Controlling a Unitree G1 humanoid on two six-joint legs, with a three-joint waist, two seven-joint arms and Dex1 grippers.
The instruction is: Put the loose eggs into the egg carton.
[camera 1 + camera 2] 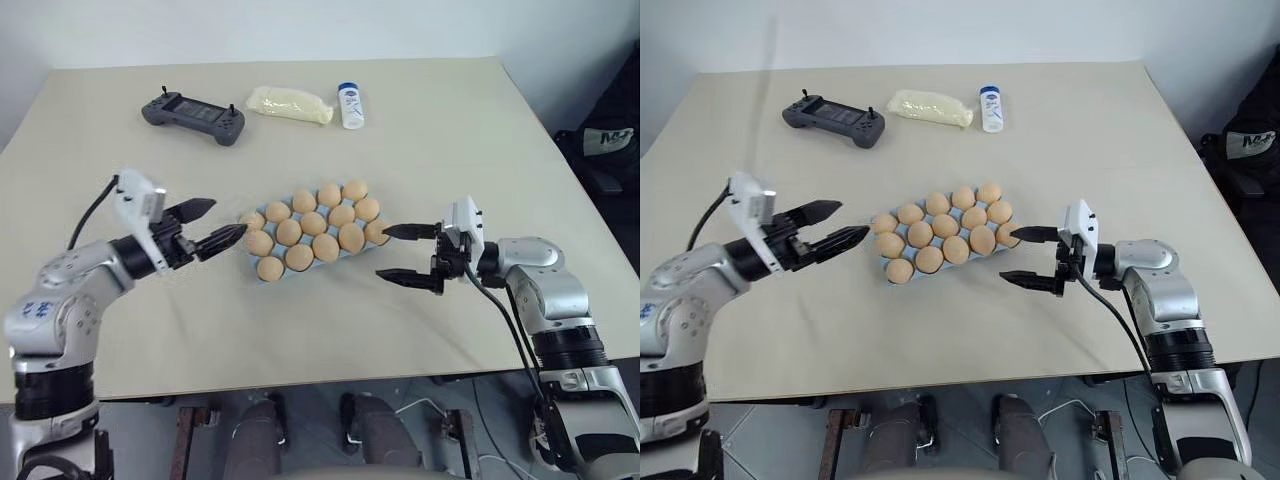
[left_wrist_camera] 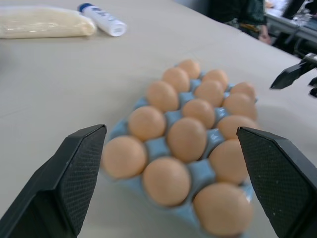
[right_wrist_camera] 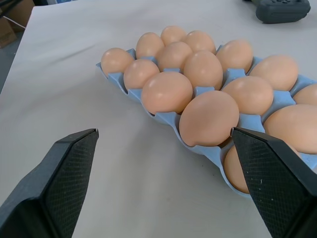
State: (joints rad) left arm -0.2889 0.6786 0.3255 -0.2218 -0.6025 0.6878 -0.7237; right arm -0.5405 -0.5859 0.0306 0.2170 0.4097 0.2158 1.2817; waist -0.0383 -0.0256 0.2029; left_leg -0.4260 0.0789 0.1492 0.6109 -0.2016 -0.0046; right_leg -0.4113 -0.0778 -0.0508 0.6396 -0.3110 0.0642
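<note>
The egg carton sits mid-tabletop, its cups filled with eggs. Just left of it, the left gripper hangs with fingers spread, empty. Just right of it, the right gripper is likewise parted, one tip by the carton's end. Beyond the carton lie a game controller, a pale packet and a white bottle.

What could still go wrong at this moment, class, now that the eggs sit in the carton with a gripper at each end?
1. The open left gripper has a black fingertip right beside the light blue moulded egg carton; a sideways swing could shove it.
2. The open right gripper has a fingertip close to a smooth tan-orange egg at the carton's end; moving in could crack or dislodge it.
</note>
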